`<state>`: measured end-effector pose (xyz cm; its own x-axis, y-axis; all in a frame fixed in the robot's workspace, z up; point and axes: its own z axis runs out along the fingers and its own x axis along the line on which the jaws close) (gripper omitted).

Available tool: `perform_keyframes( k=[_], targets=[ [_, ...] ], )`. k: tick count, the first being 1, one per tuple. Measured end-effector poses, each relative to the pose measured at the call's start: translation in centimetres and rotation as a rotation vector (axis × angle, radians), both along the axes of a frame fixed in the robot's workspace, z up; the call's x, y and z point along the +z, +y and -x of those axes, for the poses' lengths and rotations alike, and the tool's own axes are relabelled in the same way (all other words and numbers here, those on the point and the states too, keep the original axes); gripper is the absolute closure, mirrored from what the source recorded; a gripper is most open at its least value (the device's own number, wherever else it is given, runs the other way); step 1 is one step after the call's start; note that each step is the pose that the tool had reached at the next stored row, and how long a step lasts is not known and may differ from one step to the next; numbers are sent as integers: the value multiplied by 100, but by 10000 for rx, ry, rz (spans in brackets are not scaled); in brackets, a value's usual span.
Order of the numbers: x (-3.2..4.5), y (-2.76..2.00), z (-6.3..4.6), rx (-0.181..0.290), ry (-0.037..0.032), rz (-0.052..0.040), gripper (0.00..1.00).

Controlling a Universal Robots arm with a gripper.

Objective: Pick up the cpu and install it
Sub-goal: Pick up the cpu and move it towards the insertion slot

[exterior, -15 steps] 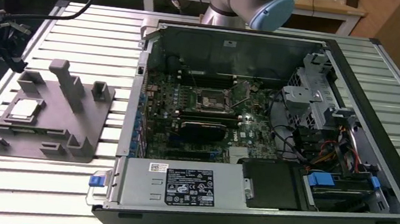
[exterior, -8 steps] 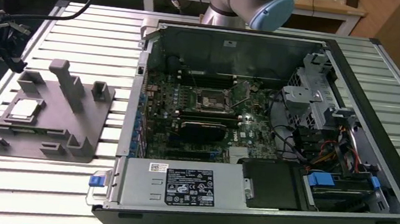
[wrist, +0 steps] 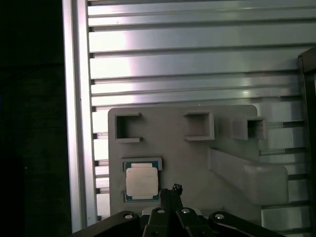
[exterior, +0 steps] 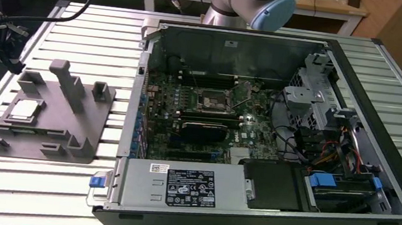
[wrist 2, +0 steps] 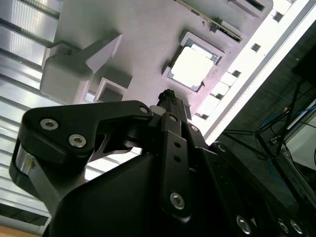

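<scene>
The cpu (exterior: 23,109) is a small square chip with a pale silver top. It lies flat in a recess of the grey fixture plate (exterior: 57,131), at the exterior view's left beside the open computer case. Both wrist views show the cpu (wrist: 141,181) (wrist 2: 192,67) from above. My gripper (wrist: 175,189) (wrist 2: 168,94) hangs over the plate a little to one side of the chip, apart from it, its black fingertips pressed together with nothing between them. The motherboard's empty socket (exterior: 210,99) sits inside the case.
The fixture plate carries upright posts (exterior: 66,79) and a slanted block (wrist: 256,180) close to the chip. The open case (exterior: 259,130) holds a power supply (exterior: 178,186), cables and drive bays. All of this rests on a slatted metal table (exterior: 82,27).
</scene>
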<state>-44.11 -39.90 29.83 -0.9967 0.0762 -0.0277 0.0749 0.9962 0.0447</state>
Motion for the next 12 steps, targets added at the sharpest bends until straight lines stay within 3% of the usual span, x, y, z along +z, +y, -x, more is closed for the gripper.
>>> perform_keyframes(
  k=[12],
  targets=[
    [-93,0,37,-1,2,1,89]
  ],
)
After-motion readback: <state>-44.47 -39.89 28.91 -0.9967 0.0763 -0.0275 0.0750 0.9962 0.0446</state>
